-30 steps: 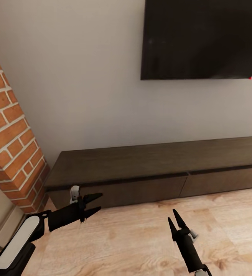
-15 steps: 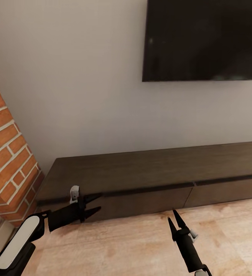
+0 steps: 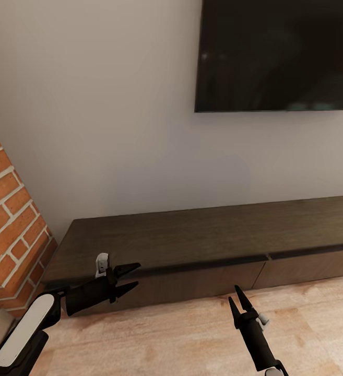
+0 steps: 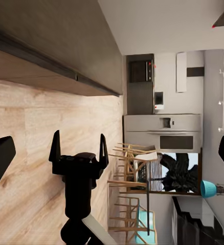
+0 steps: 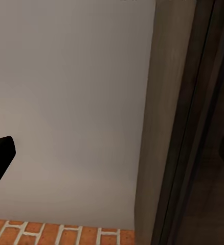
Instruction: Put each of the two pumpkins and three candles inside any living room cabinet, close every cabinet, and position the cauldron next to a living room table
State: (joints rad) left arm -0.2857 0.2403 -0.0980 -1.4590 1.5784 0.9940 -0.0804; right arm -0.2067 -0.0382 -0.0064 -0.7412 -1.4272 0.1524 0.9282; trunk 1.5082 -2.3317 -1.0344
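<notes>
The cabinet (image 3: 208, 235), a long low dark-brown unit, runs along the pale wall, and both visible drawer fronts sit flush and shut. My left gripper (image 3: 138, 274) hovers open and empty in front of the cabinet's left end. My right gripper (image 3: 233, 293) is open and empty over the wooden floor, just short of the drawer fronts. In the left wrist view the right gripper (image 4: 79, 135) shows above the floor with the cabinet (image 4: 50, 35) beside it. The right wrist view looks along the cabinet (image 5: 194, 127) towards the wall. The pumpkins, candles and cauldron are out of view.
A brick column (image 3: 7, 219) stands just left of the cabinet's end. A dark TV (image 3: 281, 52) hangs on the wall above. Light wooden floor (image 3: 181, 334) spreads in front. The left wrist view shows wooden chairs (image 4: 132, 158) and a grey kitchen (image 4: 160, 127) far off.
The whole picture has shifted: the brick column slid left and the cabinet sits a little lower and nearer, so the camera has moved. Both grippers keep their pose, open.
</notes>
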